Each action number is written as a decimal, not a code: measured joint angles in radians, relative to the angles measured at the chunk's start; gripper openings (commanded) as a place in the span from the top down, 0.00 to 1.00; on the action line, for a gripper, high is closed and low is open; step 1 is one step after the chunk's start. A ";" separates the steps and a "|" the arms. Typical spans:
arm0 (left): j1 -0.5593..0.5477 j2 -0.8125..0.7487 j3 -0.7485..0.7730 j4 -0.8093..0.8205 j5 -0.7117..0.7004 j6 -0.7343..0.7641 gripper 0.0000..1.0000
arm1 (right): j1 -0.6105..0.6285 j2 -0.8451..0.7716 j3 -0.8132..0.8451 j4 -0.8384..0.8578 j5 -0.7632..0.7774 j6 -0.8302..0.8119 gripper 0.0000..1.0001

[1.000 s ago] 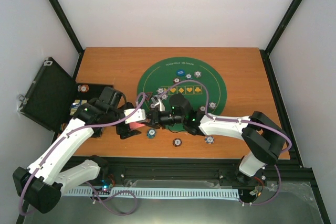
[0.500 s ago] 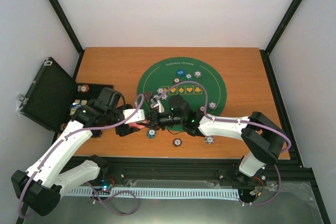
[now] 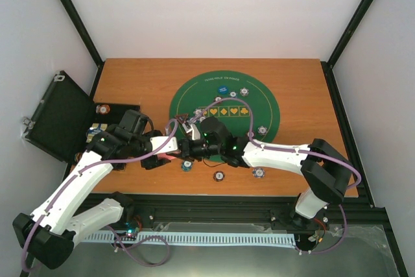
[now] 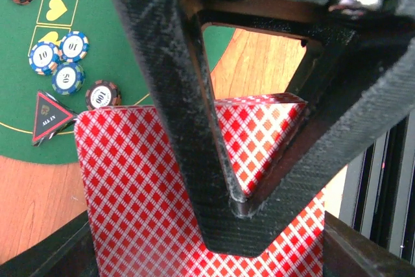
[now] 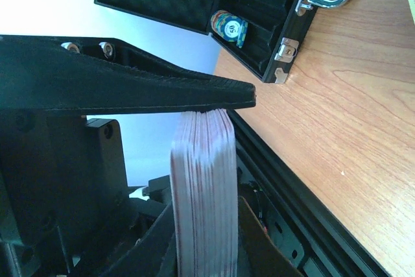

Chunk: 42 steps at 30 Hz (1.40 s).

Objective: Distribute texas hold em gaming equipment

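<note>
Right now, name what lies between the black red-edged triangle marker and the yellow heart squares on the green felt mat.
Three blue-striped round poker chips cluster between the triangle marker and heart squares, seen in the left wrist view.

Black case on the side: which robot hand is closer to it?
Left. The left gripper, pinching a red-backed card, is just right of the black case. The right gripper, holding the card deck, is farther right, beyond the left one, at the green mat's edge.
</note>
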 measured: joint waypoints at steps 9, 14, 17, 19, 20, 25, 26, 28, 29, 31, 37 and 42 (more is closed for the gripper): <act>0.000 0.021 -0.002 -0.025 0.005 0.028 0.67 | -0.004 0.039 -0.030 0.065 -0.035 0.026 0.56; 0.000 0.028 -0.002 -0.048 0.007 0.045 0.70 | -0.005 0.077 -0.048 0.156 -0.083 0.067 0.52; 0.000 0.028 -0.002 -0.054 0.014 0.057 0.71 | -0.007 0.080 -0.053 0.176 -0.097 0.080 0.51; 0.000 0.027 -0.002 -0.056 0.017 0.064 0.71 | -0.011 0.080 -0.057 0.188 -0.103 0.084 0.51; 0.000 0.027 -0.002 -0.057 0.017 0.066 0.71 | -0.012 0.080 -0.058 0.192 -0.104 0.087 0.51; 0.000 0.028 -0.002 -0.066 0.017 0.077 0.73 | -0.016 0.082 -0.058 0.208 -0.114 0.097 0.51; 0.000 0.028 -0.002 -0.068 0.017 0.079 0.74 | -0.016 0.082 -0.058 0.208 -0.116 0.097 0.51; 0.000 0.028 -0.002 -0.068 0.016 0.082 0.76 | -0.017 0.084 -0.058 0.206 -0.119 0.096 0.52; 0.000 0.028 -0.002 -0.069 0.016 0.084 0.77 | -0.018 0.085 -0.058 0.200 -0.120 0.093 0.52; 0.000 0.028 -0.001 -0.069 0.013 0.086 0.77 | -0.021 0.086 -0.058 0.182 -0.125 0.083 0.52; 0.000 0.039 -0.002 -0.073 -0.010 0.087 0.80 | -0.045 0.084 -0.058 0.143 -0.147 0.025 0.52; 0.000 0.049 -0.002 -0.075 -0.021 0.087 0.82 | -0.060 0.069 -0.058 0.101 -0.152 -0.010 0.53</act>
